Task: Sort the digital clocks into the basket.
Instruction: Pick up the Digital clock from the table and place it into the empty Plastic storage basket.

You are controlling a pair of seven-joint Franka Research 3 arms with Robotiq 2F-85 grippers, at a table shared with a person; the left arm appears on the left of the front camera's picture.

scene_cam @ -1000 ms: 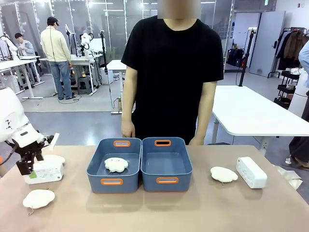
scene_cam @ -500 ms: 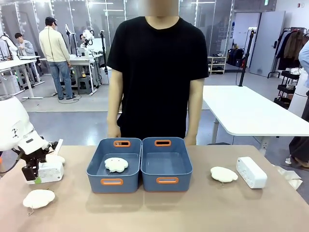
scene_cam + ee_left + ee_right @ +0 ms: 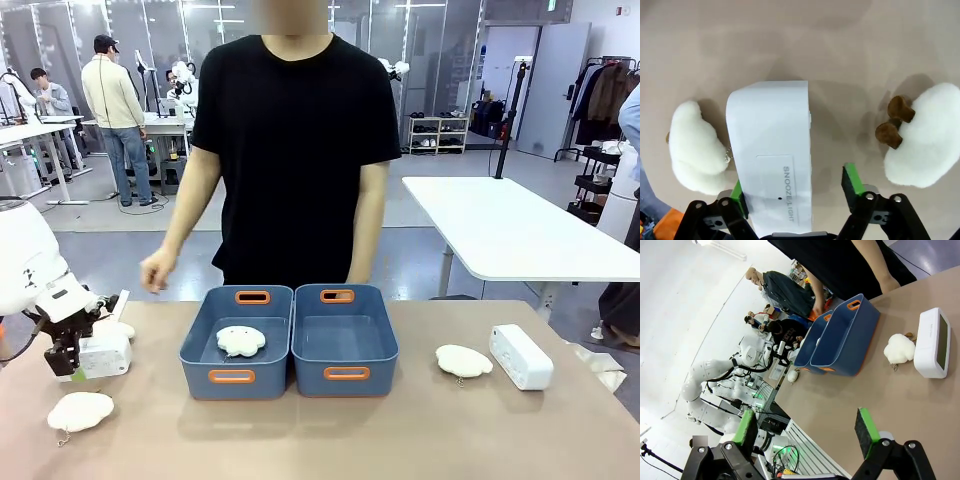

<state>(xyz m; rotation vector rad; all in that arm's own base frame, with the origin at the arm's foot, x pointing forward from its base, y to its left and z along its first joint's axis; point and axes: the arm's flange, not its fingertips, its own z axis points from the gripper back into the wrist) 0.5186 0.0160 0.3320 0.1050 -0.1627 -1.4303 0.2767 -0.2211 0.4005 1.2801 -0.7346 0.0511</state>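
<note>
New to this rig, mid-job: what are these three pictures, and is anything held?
The front picture looks across a tan table at a person in a black shirt. The other two come from cameras on the wrists of two white robot arms, each looking along its gripper's green-padded fingers. On the table stand two blue plastic baskets: the left basket holds a white paw-shaped plush piece; the right basket stands beside it. More plush pieces lie loose. The left gripper straddles one white rounded plastic digital clock, jaws open, not clamped yet. A second clock lies at the right. The right gripper is open, holding nothing.
</note>
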